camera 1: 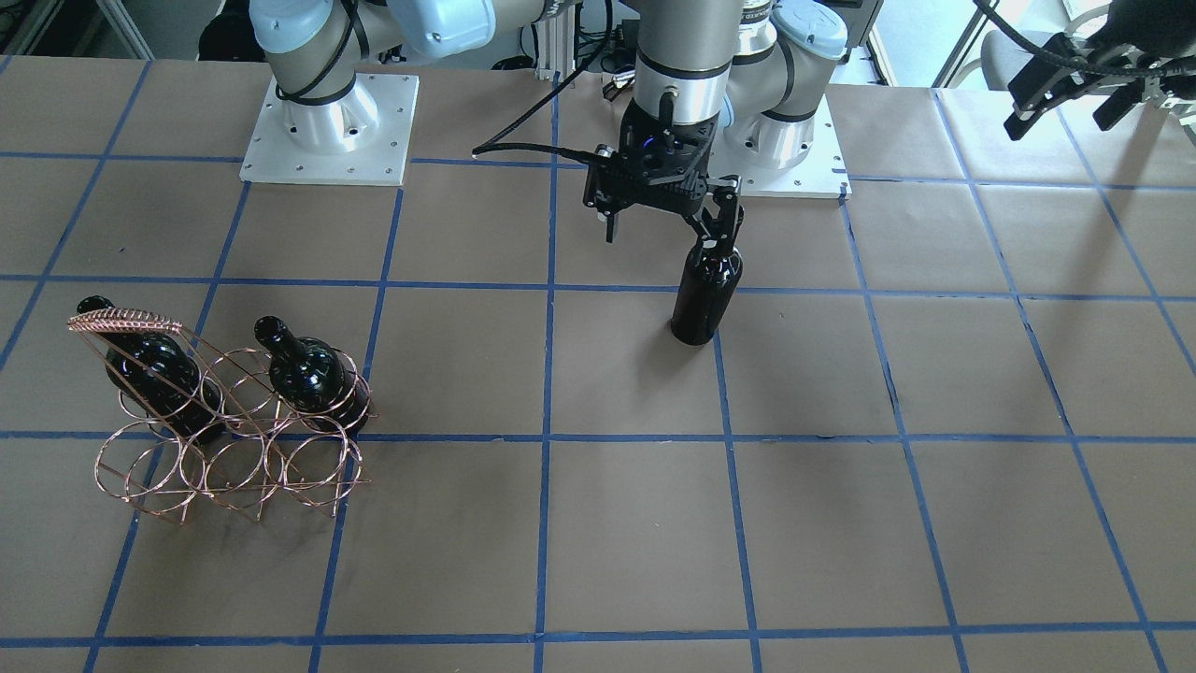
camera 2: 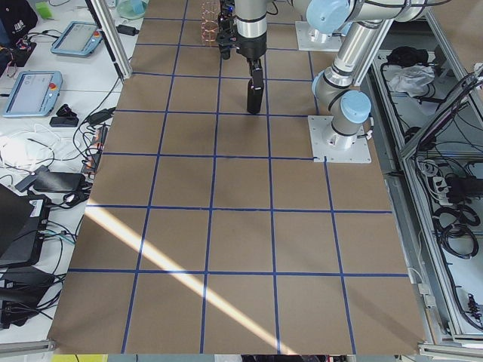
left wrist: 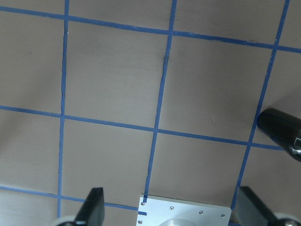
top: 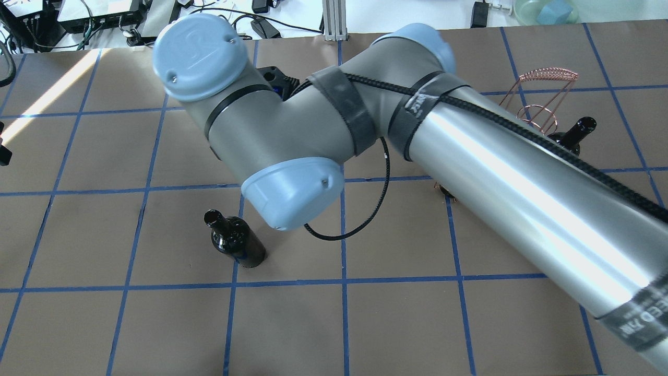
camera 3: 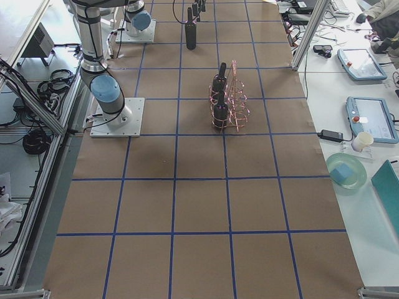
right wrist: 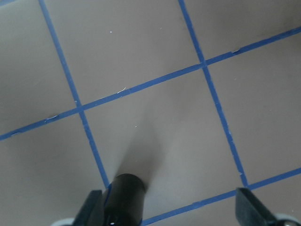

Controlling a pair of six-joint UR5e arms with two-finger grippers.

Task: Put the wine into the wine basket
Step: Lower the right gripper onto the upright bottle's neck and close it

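– Black glass, all on its own: the wine bottle [camera 1: 705, 294] stands upright on the brown worktop [camera 1: 635, 523], a little to the robot's left of centre and well apart from the wine basket [camera 1: 126, 322].
– And the right gripper [camera 1: 665, 226]?
– It's reached across and hangs over the bottle. Its fingers are spread wide, one right at the neck and the other out in open air. Nothing is gripped.
– Off-centre, then?
– That's my read. The right wrist view has the bottle tucked against one side of the gap, not in the middle.
– And the left gripper [left wrist: 171, 209]?
– Up high and off to the side, fingers wide too, nothing between them.
– How's the basket?
– Copper wire, over on the robot's right. In the row nearer the robot sit a handle-side bottle [camera 1: 154, 369] and a second bottle [camera 1: 308, 374]. The rings nearer the operators show only wire.
– So which step are we on?
– Lining up the grasp, I'd say. Next it needs a small sideways shift to centre the neck, then a firm close, since glossy glass looks slippery. After that comes a straight lift, a carry across, and a vertical drop through a free ring, clear of that tall frame.
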